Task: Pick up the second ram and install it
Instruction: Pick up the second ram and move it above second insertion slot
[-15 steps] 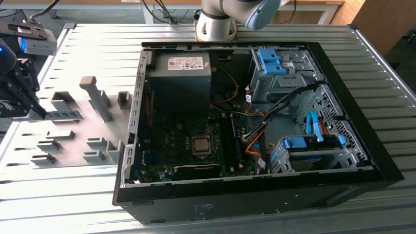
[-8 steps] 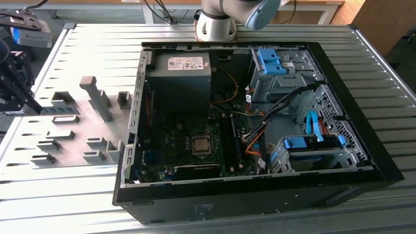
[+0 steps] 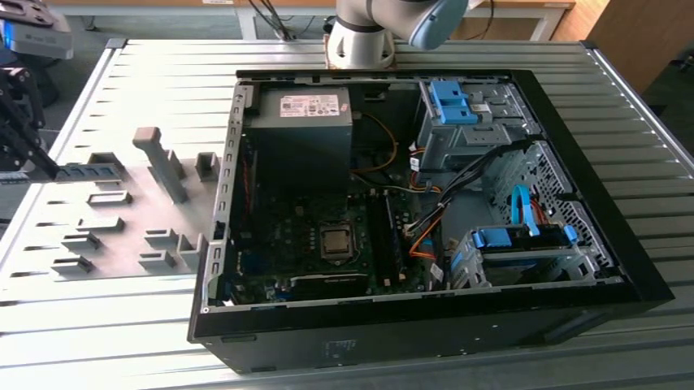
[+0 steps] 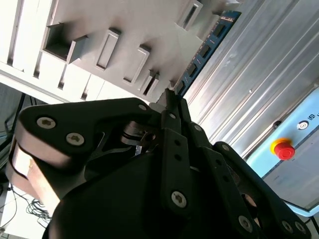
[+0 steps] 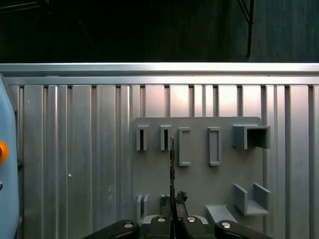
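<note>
The second ram (image 3: 89, 172) is a thin dark green stick with black chips, lying level over the far-left corner of the pale grey holder plate (image 3: 130, 219) in the exterior view. My gripper (image 3: 44, 169) is shut on one end of it. In the second wrist view the ram (image 4: 204, 50) juts out from between the black fingers (image 4: 175, 144). The first wrist view shows the ram (image 5: 172, 164) edge-on above the holder plate (image 5: 199, 179), pinched by my gripper (image 5: 173, 200). I cannot tell whether the stick still touches a holder slot.
The open black computer case (image 3: 607, 252) lies in the middle of the ribbed metal table (image 3: 162, 81), with its motherboard (image 3: 314, 244) and memory slots (image 3: 385, 236) exposed. Grey holder blocks (image 3: 162, 162) stand between the ram and the case. The arm's base (image 3: 363, 41) stands behind the case.
</note>
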Tool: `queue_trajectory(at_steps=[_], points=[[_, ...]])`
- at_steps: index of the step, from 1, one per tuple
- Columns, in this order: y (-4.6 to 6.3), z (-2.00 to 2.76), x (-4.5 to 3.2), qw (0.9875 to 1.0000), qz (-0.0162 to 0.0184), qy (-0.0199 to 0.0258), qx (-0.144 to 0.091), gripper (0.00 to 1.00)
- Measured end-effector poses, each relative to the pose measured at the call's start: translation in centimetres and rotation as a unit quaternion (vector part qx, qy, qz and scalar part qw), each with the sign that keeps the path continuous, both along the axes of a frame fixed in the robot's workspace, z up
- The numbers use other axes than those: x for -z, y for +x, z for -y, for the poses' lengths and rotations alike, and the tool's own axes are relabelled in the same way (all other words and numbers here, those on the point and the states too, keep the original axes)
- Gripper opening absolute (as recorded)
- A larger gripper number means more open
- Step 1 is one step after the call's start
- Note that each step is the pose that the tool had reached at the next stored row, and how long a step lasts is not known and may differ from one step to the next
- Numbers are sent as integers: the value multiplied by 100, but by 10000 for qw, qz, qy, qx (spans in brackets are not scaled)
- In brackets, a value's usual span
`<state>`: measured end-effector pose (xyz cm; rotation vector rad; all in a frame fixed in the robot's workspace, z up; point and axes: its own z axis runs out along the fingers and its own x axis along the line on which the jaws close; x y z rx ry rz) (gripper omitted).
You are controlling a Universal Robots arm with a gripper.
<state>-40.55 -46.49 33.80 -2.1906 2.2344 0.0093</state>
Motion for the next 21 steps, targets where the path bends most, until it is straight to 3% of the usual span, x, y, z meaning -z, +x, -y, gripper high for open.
queue_trajectory(at_steps=[21], points=[[0,0,-535,10000,0,0,0,14]])
